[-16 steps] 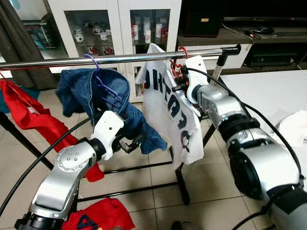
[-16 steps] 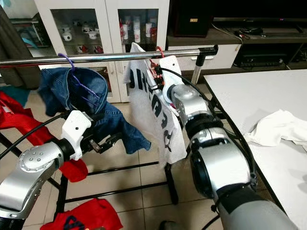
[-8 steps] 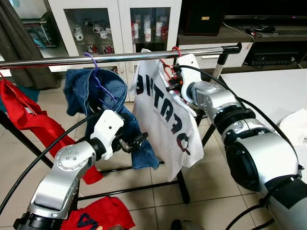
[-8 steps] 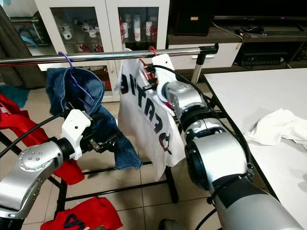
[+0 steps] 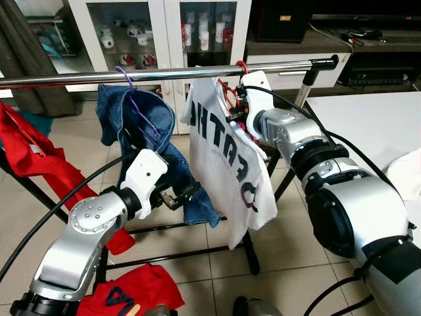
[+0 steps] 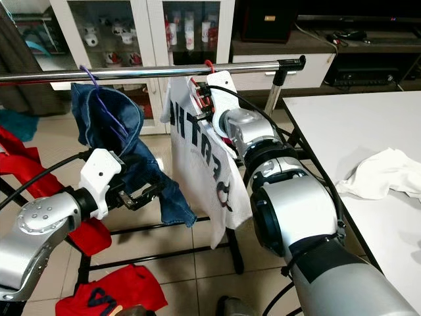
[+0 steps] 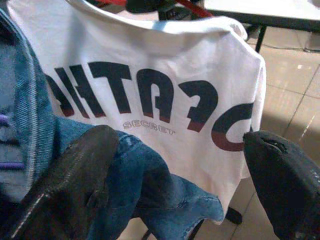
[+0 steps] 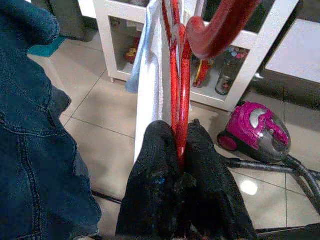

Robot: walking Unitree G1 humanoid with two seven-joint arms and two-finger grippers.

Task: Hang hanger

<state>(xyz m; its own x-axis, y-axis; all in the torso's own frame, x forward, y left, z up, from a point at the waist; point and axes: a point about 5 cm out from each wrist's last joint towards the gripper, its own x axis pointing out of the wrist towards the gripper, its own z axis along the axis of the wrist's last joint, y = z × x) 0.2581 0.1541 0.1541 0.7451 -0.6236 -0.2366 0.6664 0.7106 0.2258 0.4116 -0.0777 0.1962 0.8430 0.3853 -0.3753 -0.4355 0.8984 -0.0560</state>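
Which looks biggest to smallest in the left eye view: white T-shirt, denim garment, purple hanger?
1. white T-shirt
2. denim garment, close behind; folds and the left gripper hide part, so unsure
3. purple hanger, clearly smallest

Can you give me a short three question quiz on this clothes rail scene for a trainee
1. True or false: the right gripper is shut on the red hanger.
2. Which garment hangs on the purple hanger? A denim jeans, B white T-shirt, C red garment
3. Fill in: the left gripper is ___ beside the jeans.

Key: 1 true; 2 A; 3 open.
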